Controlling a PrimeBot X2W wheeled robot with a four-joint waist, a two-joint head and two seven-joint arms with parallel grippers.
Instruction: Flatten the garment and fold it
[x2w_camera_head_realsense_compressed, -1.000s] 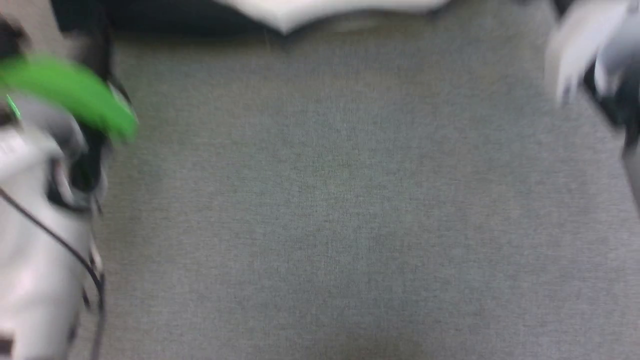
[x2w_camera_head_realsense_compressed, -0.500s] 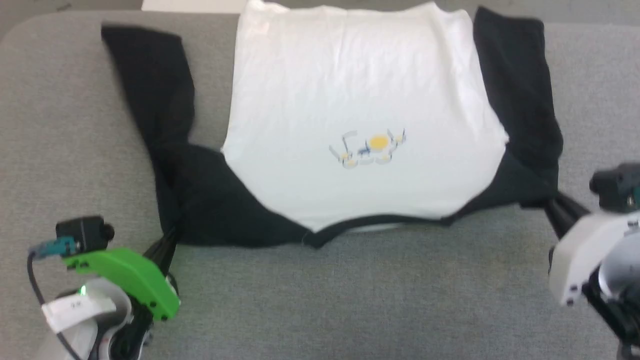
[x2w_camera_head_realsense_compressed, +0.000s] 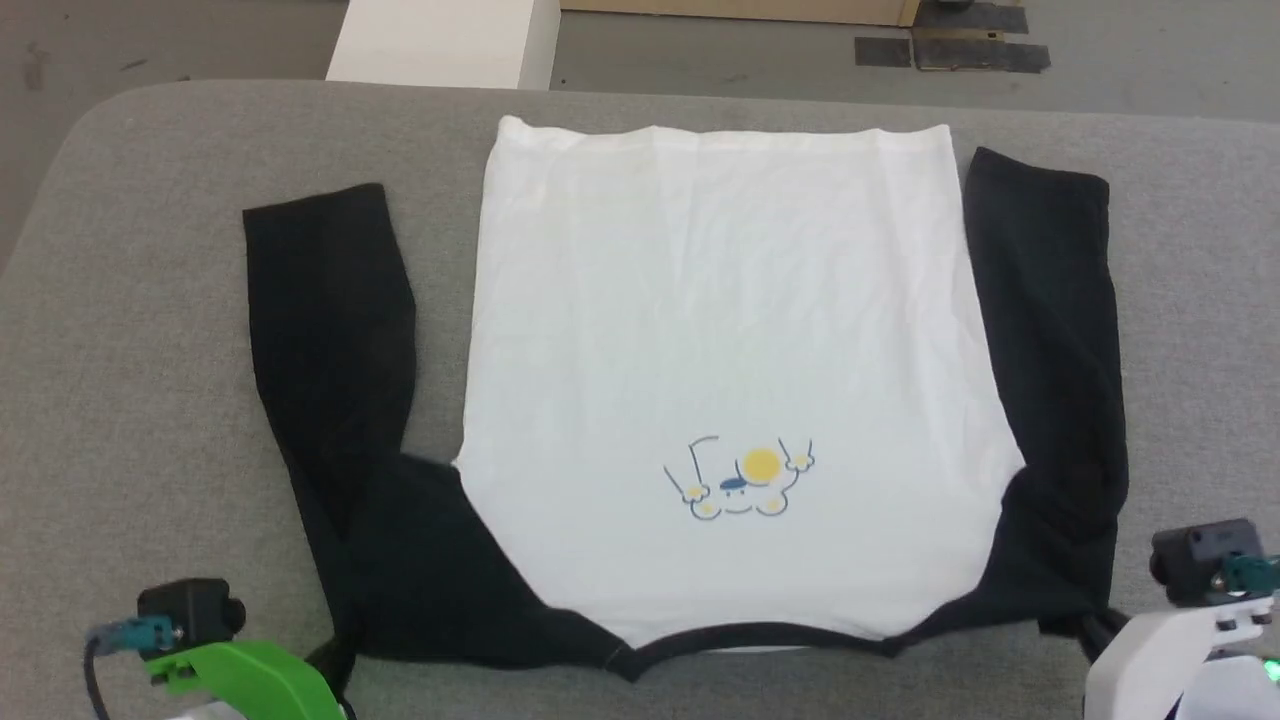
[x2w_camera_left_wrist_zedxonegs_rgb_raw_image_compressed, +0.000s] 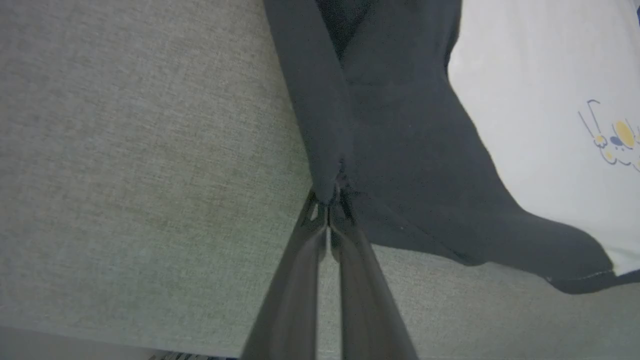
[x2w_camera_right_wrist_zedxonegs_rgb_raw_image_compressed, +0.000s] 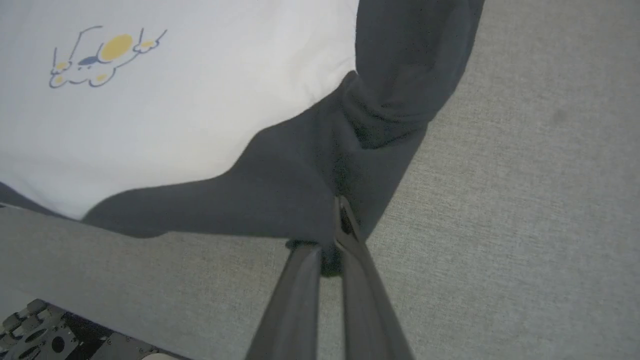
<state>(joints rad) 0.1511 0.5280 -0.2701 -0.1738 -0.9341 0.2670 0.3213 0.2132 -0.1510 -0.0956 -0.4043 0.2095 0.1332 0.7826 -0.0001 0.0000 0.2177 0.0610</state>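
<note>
I am at the flattening step. The shirt (x2w_camera_head_realsense_compressed: 720, 330) lies spread over the middle of the head view on the grey table (x2w_camera_head_realsense_compressed: 150, 300), with its collar at the bottom. My left gripper (x2w_camera_left_wrist_zedxonegs_rgb_raw_image_compressed: 327, 200) and right gripper (x2w_camera_right_wrist_zedxonegs_rgb_raw_image_compressed: 341, 220) are both closed, each pinching a black shoulder (the sleeves are slightly bent). Next, I think, I let go and fold one sleeve inward.

no readable text, garment (x2w_camera_head_realsense_compressed: 720, 350) bears only a wordless yellow-and-blue graphic (x2w_camera_head_realsense_compressed: 740, 480)
</note>
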